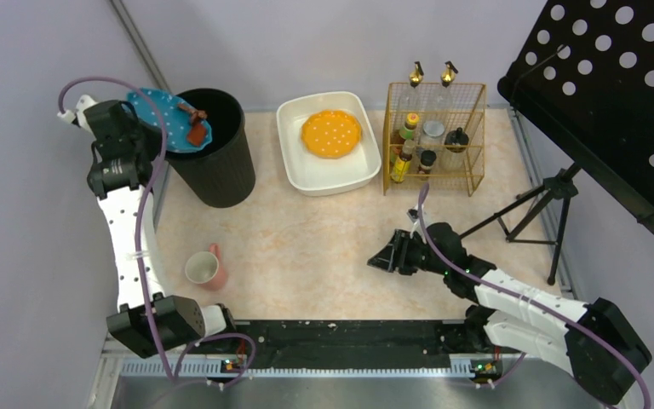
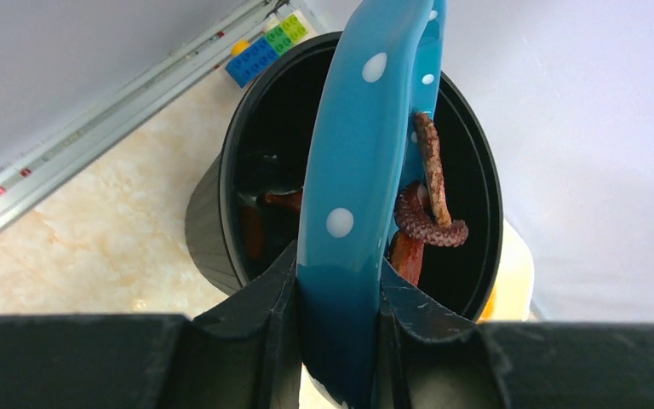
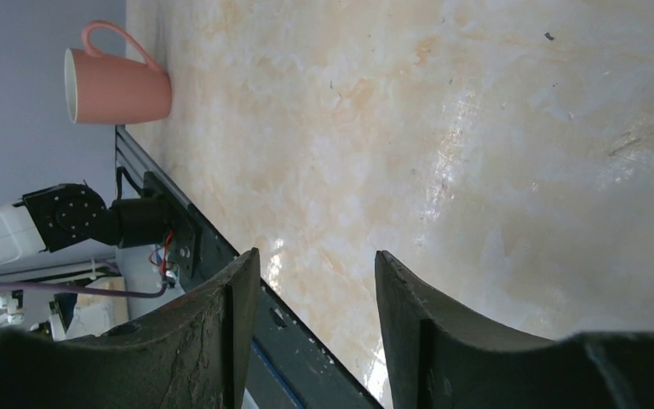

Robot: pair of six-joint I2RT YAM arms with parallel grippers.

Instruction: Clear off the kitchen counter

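Counter [image 1: 306, 247] is stretching across the middle of the top view, from the arm bases at 6 o'clock to the back wall at 12. Left gripper [image 1: 136, 119] is reaching to 10 o'clock, its jaws clamping the rim of a blue plate [image 1: 160, 112] and holding it tilted over a black bin [image 1: 221, 166]. Brown scraps [image 1: 194, 126] are clinging to the blue plate above the bin's mouth. Right gripper [image 1: 385, 256] is hovering low over the counter at 4 o'clock, jaws standing partly apart and gripping nothing, with bare stone showing between them. A pink mug [image 1: 206, 269] is standing upright at 8 o'clock. A white basin [image 1: 306, 181] holding an orange plate [image 1: 331, 134] is sitting at 12 o'clock, and a wire rack [image 1: 436, 170] of bottles at 1 o'clock.
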